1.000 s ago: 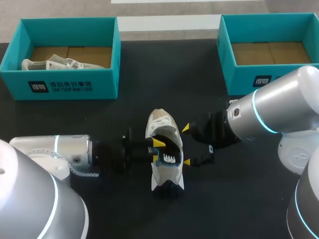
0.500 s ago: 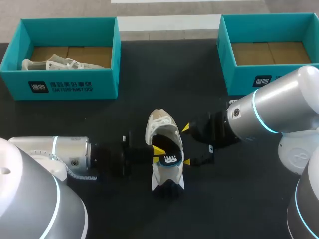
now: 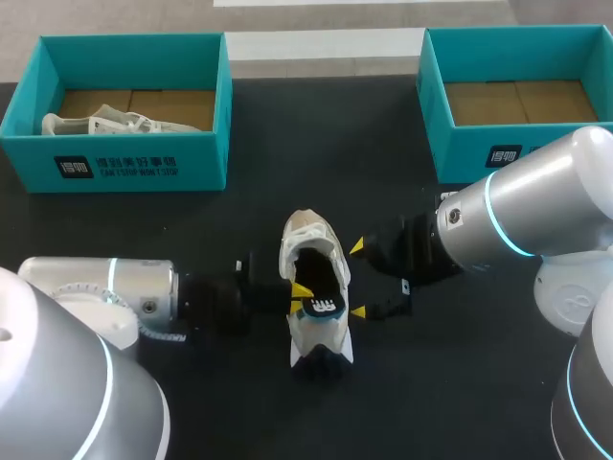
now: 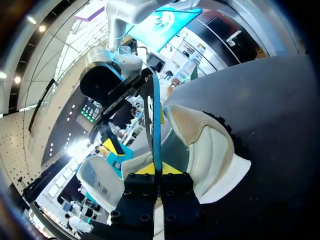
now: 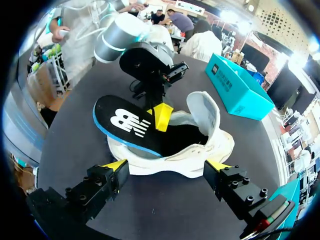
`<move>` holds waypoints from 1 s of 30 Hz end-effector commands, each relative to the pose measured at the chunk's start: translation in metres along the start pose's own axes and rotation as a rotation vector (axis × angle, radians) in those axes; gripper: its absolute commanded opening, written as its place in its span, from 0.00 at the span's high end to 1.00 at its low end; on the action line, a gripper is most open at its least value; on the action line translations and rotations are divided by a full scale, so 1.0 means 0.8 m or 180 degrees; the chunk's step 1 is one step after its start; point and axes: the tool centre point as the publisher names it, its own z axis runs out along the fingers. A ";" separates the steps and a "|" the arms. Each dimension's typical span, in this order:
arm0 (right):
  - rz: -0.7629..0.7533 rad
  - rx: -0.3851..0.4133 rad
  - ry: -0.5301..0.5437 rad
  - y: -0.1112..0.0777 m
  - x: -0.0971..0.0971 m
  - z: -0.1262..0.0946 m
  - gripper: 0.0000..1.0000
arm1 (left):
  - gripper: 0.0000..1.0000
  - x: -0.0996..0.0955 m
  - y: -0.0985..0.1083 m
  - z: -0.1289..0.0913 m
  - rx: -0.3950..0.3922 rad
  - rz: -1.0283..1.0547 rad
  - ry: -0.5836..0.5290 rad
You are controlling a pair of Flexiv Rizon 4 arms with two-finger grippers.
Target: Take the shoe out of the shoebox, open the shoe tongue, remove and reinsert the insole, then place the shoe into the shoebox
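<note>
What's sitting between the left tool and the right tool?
The shoe, with its insole partly out and pinched in the left tool; the right tool stands open at its other side. The head view shows it.

Head camera high behind; wrist cameras close, opposite sides of shoe [image 3: 321,337]

The left arm [image 3: 115,287] and right arm [image 3: 527,216] are smooth silver-grey cylinders, each ringed by a thin glowing light-blue band and narrowing to a black wrist. The left gripper [image 4: 156,169] and right gripper [image 5: 167,165] are black, blocky, studded with round screw heads, both tipped with bright yellow wedges.
</note>
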 end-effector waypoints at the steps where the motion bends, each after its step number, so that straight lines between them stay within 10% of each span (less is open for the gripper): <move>1: -0.0002 -0.0002 -0.0005 -0.001 0.002 0.000 0.00 | 1.00 0.001 0.005 0.005 -0.0014 -0.0005 0.0022; 5: -0.0002 -0.0002 -0.0005 -0.001 0.002 0.000 0.00 | 0.64 -0.002 -0.006 0.001 0.0030 0.0019 -0.0019; 26: -0.0002 -0.0002 -0.0005 -0.001 0.002 0.000 0.00 | 0.75 -0.019 -0.055 0.000 0.0243 0.0259 -0.0082; 30: -0.0002 -0.0002 -0.0005 -0.001 0.002 0.000 0.00 | 0.89 -0.016 -0.056 0.006 0.0270 0.0252 -0.0041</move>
